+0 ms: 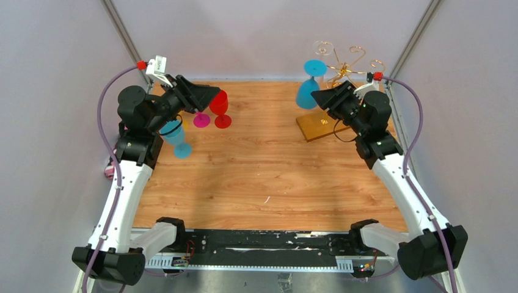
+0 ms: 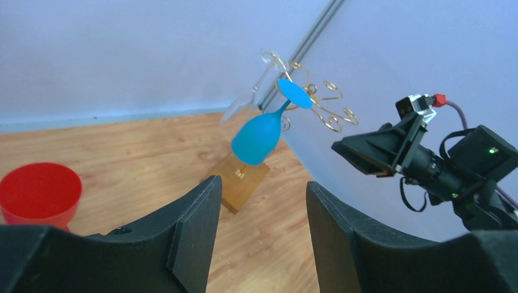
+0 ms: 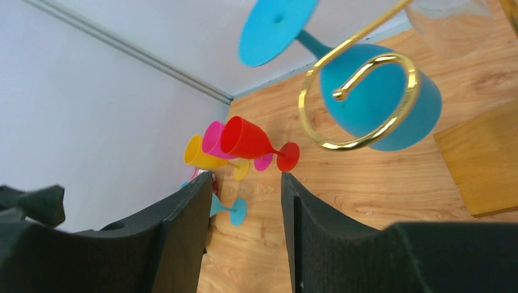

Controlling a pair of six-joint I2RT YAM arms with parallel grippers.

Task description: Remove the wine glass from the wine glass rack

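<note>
The wine glass rack's gold wire arms point(image 1: 345, 64) rise from an amber wooden base point(image 1: 317, 127) at the back right. A blue wine glass point(image 1: 308, 91) hangs upside down from one arm. A clear glass point(image 2: 244, 104) hangs beside it. My right gripper point(image 1: 327, 97) is open and empty just right of the blue glass. In the right wrist view point(image 3: 247, 177) the blue glass point(image 3: 379, 110) sits behind a gold scroll point(image 3: 360, 144). My left gripper point(image 1: 204, 101) is open and empty at the back left. In its own view point(image 2: 262, 183) it faces the blue glass point(image 2: 256, 139) across the table.
A red glass point(image 1: 220, 107), a magenta glass point(image 1: 201, 119) and a light blue glass point(image 1: 177, 137) stand at the back left by my left gripper. A yellow glass point(image 3: 204, 157) stands among them. Grey walls close the table's back and sides.
</note>
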